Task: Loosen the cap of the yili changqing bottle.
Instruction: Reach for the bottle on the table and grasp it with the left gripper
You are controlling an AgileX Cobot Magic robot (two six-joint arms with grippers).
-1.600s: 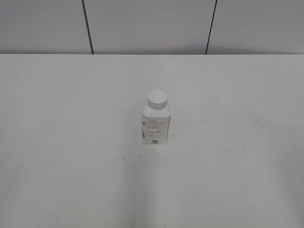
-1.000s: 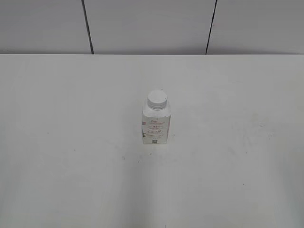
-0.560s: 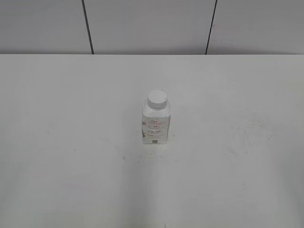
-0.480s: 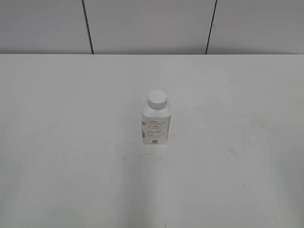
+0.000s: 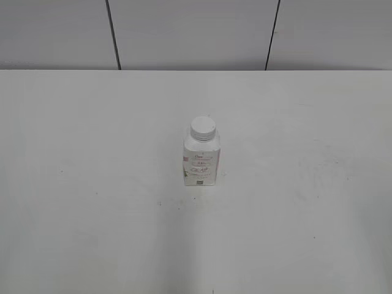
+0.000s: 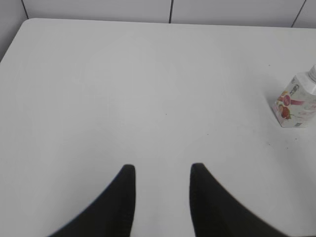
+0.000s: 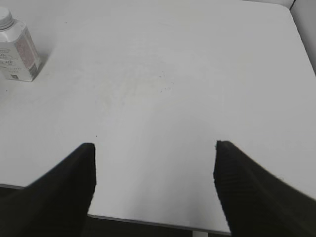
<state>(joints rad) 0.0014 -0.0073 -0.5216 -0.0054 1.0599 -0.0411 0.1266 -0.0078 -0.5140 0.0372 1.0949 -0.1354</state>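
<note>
While the bottle stands upright on the table (cap on), the left gripper and right gripper hover apart from it, jaws spread, empty.

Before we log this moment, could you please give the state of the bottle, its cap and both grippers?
yili changqing bottle: upright on the table, untouched.
cap: on the neck.
left gripper: open, empty, away from the bottle.
right gripper: wide open, empty, away from the bottle.
</note>
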